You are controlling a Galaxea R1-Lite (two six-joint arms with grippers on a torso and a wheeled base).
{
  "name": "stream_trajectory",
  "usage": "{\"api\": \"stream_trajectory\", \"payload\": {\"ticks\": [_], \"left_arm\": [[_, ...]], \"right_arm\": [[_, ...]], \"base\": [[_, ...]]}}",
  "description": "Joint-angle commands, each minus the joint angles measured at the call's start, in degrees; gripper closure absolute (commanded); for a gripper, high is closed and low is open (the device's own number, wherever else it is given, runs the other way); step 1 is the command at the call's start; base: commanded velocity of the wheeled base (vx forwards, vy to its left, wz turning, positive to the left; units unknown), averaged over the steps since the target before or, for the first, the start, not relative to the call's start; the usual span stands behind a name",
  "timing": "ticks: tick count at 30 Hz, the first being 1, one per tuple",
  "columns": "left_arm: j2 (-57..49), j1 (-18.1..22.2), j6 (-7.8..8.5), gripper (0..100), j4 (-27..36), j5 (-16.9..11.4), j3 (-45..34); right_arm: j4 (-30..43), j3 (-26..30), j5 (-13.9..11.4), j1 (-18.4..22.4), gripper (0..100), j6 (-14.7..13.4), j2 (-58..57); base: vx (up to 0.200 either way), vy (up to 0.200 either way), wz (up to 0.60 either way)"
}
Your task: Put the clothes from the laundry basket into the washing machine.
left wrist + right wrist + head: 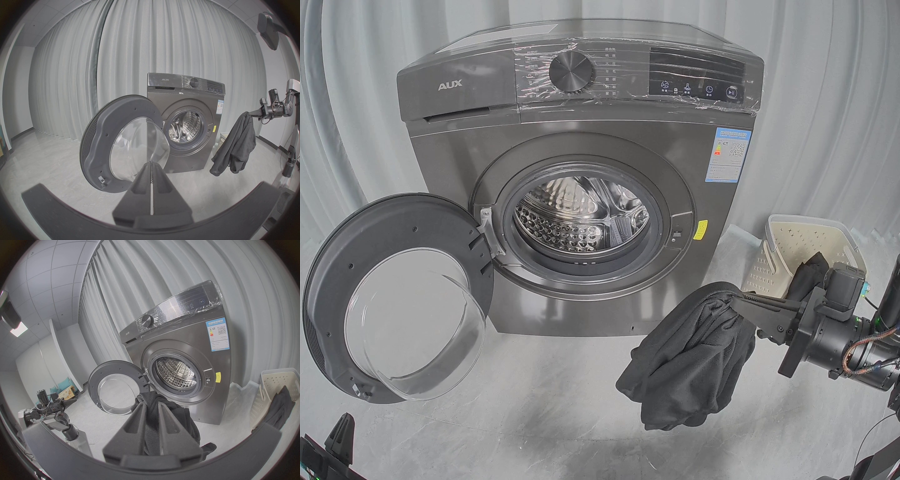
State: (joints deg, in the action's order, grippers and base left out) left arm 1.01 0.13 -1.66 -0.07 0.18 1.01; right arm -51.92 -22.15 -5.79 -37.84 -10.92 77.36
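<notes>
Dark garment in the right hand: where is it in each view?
Head view: dark garment hangs from the right hand, lower right, before the washing machine.
Left wrist view: hangs off the machine's side away from the door.
Right wrist view: close up, clamped in the hand.
Shared landmark: the drum opening.

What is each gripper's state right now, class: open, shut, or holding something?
Left gripper: shut, holding nothing.
Right gripper: shut on the dark garment, which hangs from it.
</notes>
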Motion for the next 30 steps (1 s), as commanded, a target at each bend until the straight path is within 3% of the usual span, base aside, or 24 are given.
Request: {"api": "stream_trajectory", "payload": {"ticks": [1, 11, 30], "left_arm": [[-1.0, 0.0, -0.01, 100, 0.0, 0.0, -0.9], [-1.0, 0.0, 0.08, 100, 0.0, 0.0, -0.9], [-1.0, 0.0, 0.87, 100, 0.0, 0.2, -0.9]], "right_arm": [[0.0, 0.2, 0.0, 0.0, 100, 0.1, 0.7], [0.0, 0.0, 0.2, -0.1, 100, 0.3, 1.2], [-0.1, -4.2, 1.1, -1.7, 100, -0.2, 6.0]], "base": [[0.000, 0.000, 0.00], [0.000, 0.180, 0.00], [0.000, 0.000, 0.00]]}}
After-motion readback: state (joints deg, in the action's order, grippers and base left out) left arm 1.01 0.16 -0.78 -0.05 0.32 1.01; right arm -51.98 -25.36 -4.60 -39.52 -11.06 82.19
